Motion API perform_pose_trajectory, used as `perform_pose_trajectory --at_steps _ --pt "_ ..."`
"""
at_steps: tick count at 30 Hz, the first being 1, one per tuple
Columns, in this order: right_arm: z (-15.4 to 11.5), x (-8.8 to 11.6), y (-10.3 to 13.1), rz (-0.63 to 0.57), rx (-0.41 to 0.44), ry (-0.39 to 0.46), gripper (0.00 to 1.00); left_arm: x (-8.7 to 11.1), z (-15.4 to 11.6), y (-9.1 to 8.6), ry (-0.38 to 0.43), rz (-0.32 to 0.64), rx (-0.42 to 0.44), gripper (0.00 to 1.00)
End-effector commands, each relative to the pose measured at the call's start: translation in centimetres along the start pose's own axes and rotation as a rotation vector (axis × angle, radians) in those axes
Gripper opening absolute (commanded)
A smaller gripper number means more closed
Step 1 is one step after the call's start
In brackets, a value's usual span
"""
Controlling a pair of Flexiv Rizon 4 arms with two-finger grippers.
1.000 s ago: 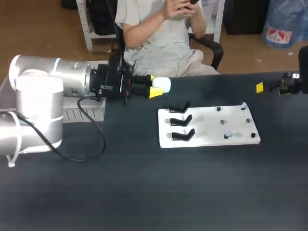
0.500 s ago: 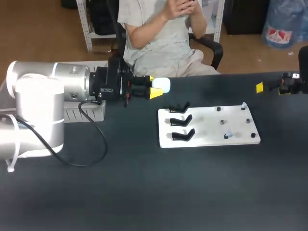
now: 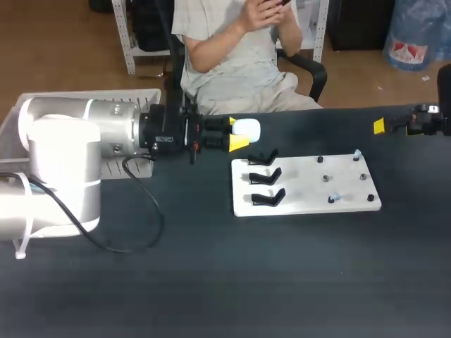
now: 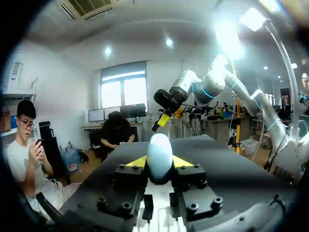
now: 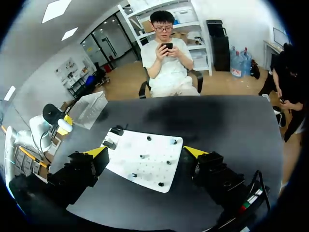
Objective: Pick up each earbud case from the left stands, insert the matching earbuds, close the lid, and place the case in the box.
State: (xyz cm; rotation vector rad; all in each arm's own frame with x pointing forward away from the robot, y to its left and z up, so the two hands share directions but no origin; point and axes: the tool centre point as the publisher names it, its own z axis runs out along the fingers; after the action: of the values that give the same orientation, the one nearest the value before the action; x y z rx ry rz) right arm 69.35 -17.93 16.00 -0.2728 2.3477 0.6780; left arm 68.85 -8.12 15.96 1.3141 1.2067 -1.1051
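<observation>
Over the table's left side, the left arm (image 3: 84, 134) has slid right toward the white board (image 3: 303, 201). The right gripper (image 5: 145, 152) stays gaping at the far right. The left gripper (image 3: 237, 132) clamps the white earbud case (image 3: 248, 128) in the air, just behind the black stands (image 3: 266, 177).

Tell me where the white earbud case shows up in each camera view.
Head view: the earbud case is held in the left gripper, just behind the stand end of the white board.
Left wrist view: the case sits between that gripper's own yellow tips.
Right wrist view: it is tiny, at the left arm's gripper, beyond the white board.
Shared landmark: the left gripper's yellow tips on either side of the case.
</observation>
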Motion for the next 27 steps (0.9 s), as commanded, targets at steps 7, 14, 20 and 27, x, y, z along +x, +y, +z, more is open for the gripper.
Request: perform_pose_trajectory --at_steps 7,14,20,27 --pt "-1.2 2.3 3.6 -0.056 -0.107 0.053 1.00 0.3 1.5 -1.4 -0.017 -0.020 0.017 0.00" --pt "0.5 3.8 7.4 -0.105 -0.115 0.122 1.00 0.7 2.1 -2.0 -0.010 -0.034 0.052 0.00" --pt "1.8 4.2 10.0 -0.141 -0.109 0.153 1.00 1.1 2.4 -2.2 -0.010 -0.038 0.072 0.00" --pt "3.2 4.4 12.2 -0.178 -0.117 0.173 1.00 1.5 2.6 -2.4 -0.010 -0.043 0.082 0.00"
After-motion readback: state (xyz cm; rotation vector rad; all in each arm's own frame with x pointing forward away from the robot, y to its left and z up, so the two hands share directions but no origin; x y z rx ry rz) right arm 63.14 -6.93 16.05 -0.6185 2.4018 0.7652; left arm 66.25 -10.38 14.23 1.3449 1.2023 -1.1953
